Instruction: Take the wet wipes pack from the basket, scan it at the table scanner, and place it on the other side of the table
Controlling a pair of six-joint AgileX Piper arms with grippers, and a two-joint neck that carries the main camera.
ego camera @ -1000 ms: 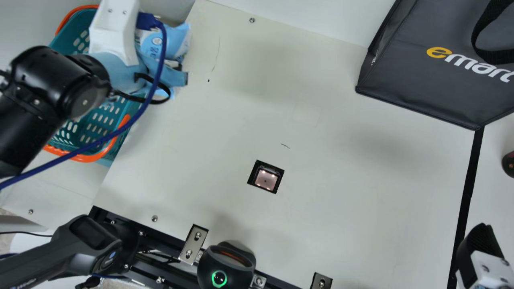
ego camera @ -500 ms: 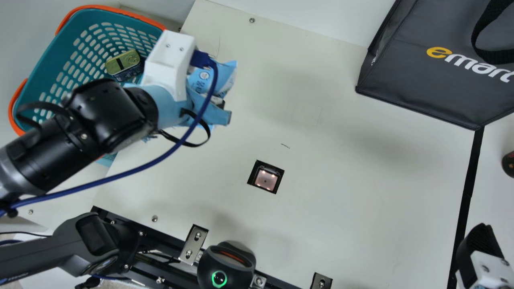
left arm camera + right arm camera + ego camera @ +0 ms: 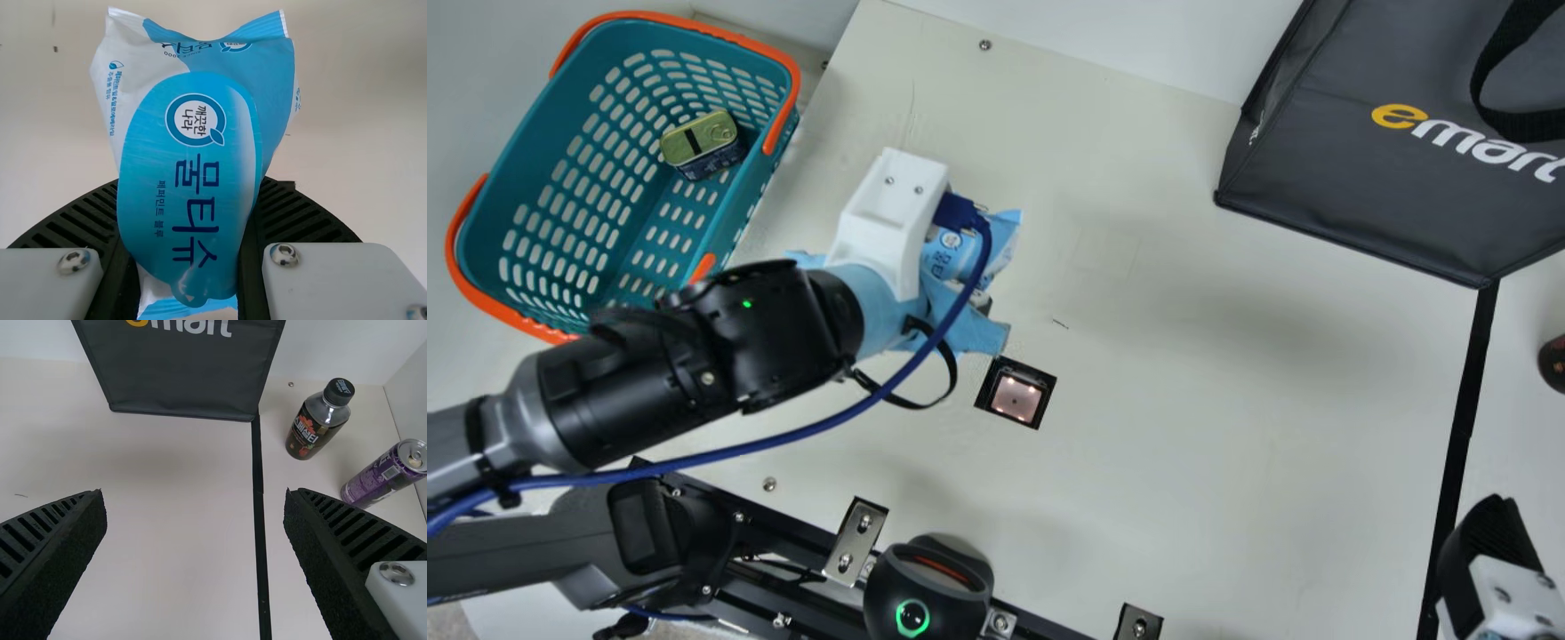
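My left gripper (image 3: 983, 307) is over the table, up and left of the square table scanner (image 3: 1016, 397), its fingers largely hidden behind the arm. The blue and white wet wipes pack (image 3: 996, 244) pokes out beside it. In the left wrist view, the wet wipes pack (image 3: 190, 167) is squeezed between both ribbed fingers of the left gripper (image 3: 187, 267). At the main view's lower right corner is part of my right gripper (image 3: 1489, 542); in the right wrist view the right gripper (image 3: 195, 553) stands open with nothing between its fingers.
The teal basket (image 3: 525, 160) at the upper left holds a tin (image 3: 701, 142). A dark bag (image 3: 1369, 178) stands at the upper right. Beyond the black tape line (image 3: 261, 540) are a bottle (image 3: 319, 420) and a purple can (image 3: 380, 477). A black device (image 3: 929, 591) sits at the near edge.
My left arm has carried the wet wipes pack out from over the basket, rightward and down the main view, close to the scanner. The tin has come into sight. My right gripper has stayed still.
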